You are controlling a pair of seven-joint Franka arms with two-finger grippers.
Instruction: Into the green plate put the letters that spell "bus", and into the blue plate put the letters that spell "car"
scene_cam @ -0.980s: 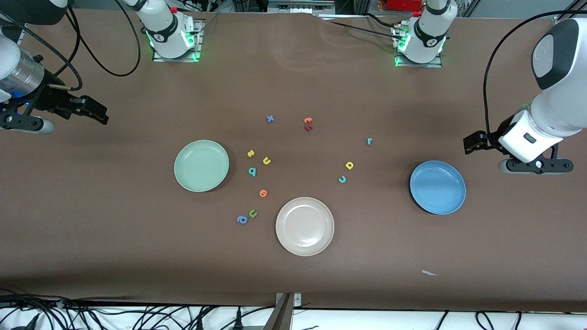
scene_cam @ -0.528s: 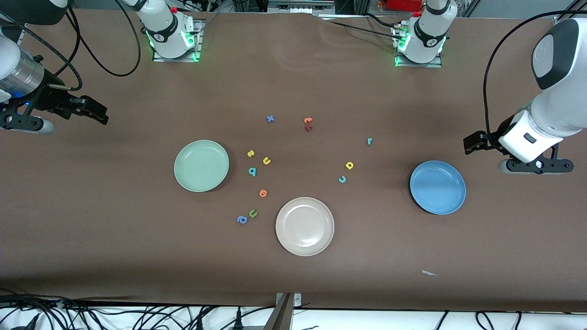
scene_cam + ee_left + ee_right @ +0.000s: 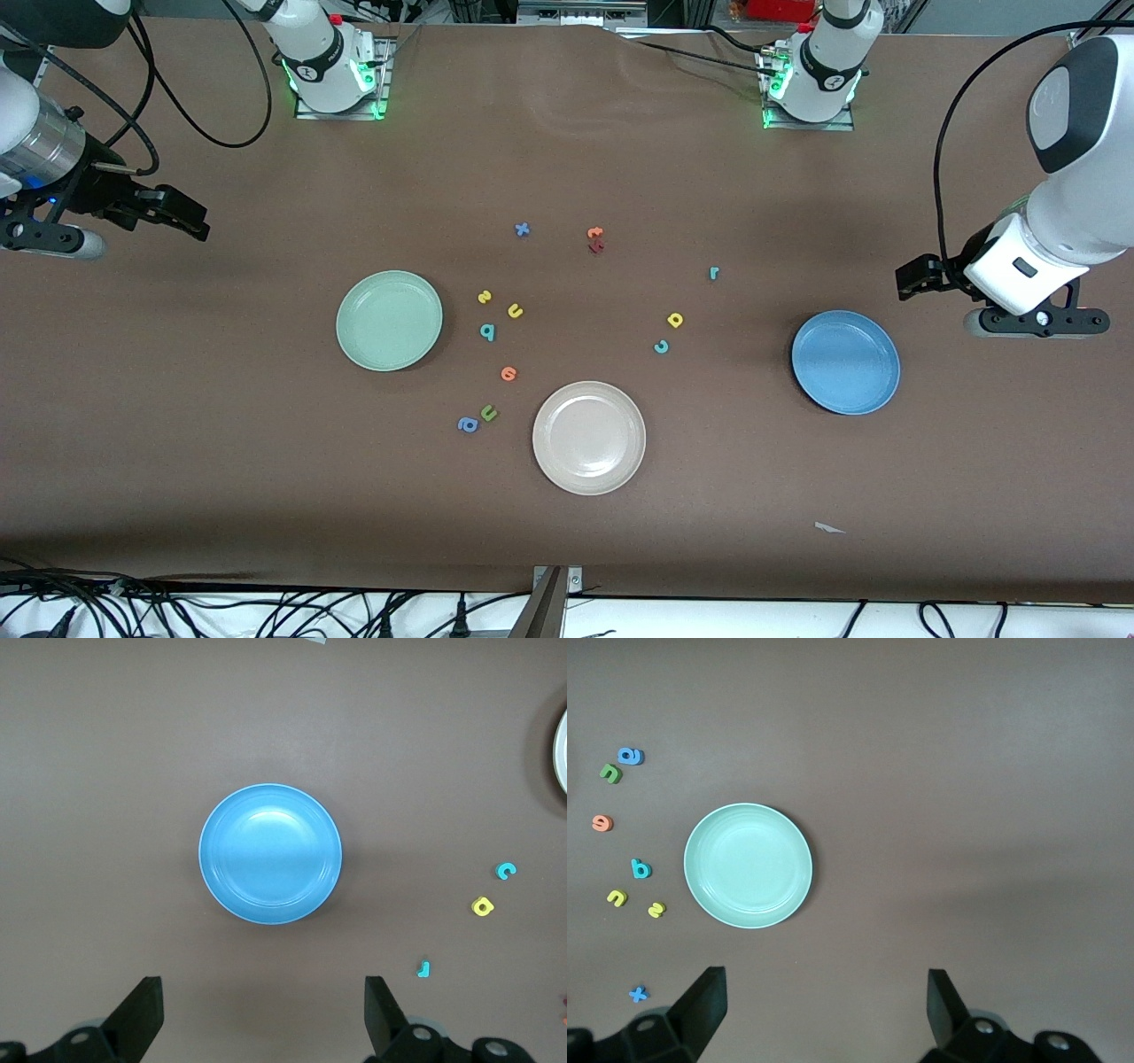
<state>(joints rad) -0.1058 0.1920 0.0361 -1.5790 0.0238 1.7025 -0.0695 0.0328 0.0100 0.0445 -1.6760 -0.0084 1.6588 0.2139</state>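
No change from the earlier frames is seen. Left gripper (image 3: 905,279) and right gripper (image 3: 190,221) are held wide apart, nothing grasped, each waiting over bare table (image 3: 177,425).

The right gripper (image 3: 197,226) hangs over the table (image 3: 177,425) at the right arm's end, and the left gripper (image 3: 905,279) hangs over the left arm's end.

From the right gripper toward the table's middle comes the green plate (image 3: 390,321), then the s (image 3: 485,297), yellow u (image 3: 515,310) and b (image 3: 487,331) just beside it. The orange letter (image 3: 508,373), olive u (image 3: 488,412) and blue a (image 3: 468,424) lie nearer the front camera, with the beige plate (image 3: 589,437) beside them.

The blue plate (image 3: 846,361) lies close to the left gripper. Past it toward the middle lie the r (image 3: 714,273), a (image 3: 675,320) and c (image 3: 661,346), well apart from the plate.
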